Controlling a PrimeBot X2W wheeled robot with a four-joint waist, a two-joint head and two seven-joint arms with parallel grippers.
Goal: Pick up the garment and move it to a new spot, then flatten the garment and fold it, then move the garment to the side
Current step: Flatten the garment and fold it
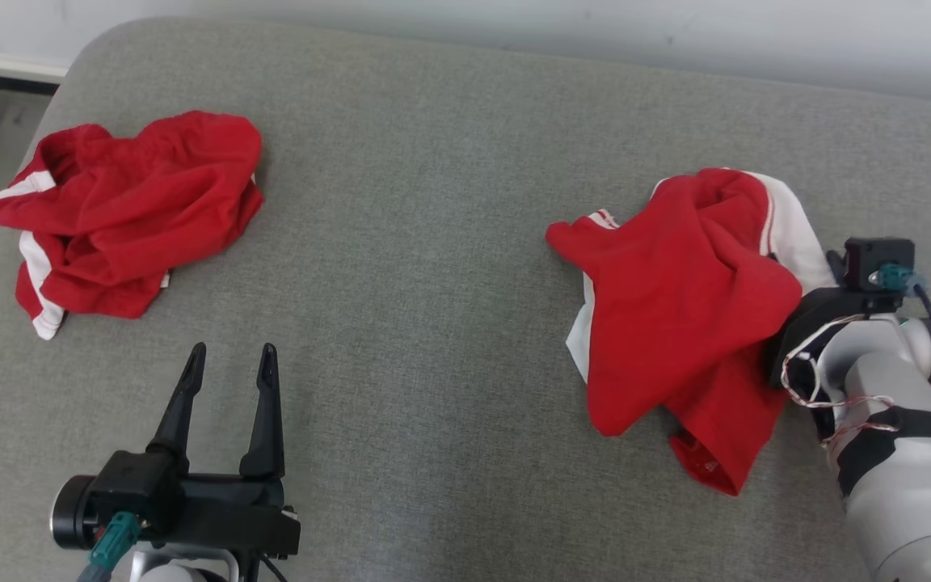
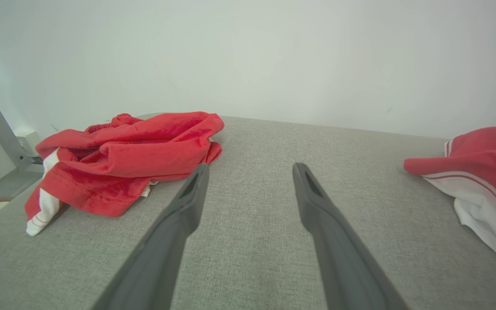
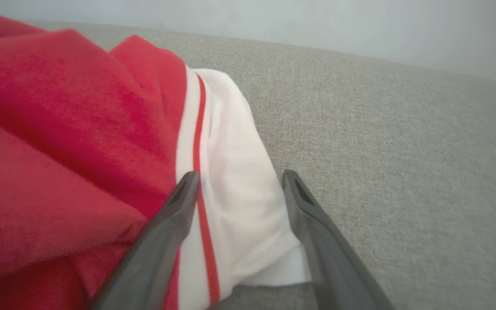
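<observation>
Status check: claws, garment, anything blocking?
Left claw open, over cushion. Right claw open, straddling white edge of right-hand garment, not gripped. Second garment far left, nothing blocking.

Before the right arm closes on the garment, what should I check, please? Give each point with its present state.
1. Right gripper open: ok.
2. White panel of right garment between its fingers: ok.
3. Fabric clamped: not ok, jaws stand apart.
4. Left gripper open, empty, over bare cushion: ok.
5. Left garment apart from the right one: ok.
6. Number of layers between the fingers: cannot tell.
</observation>
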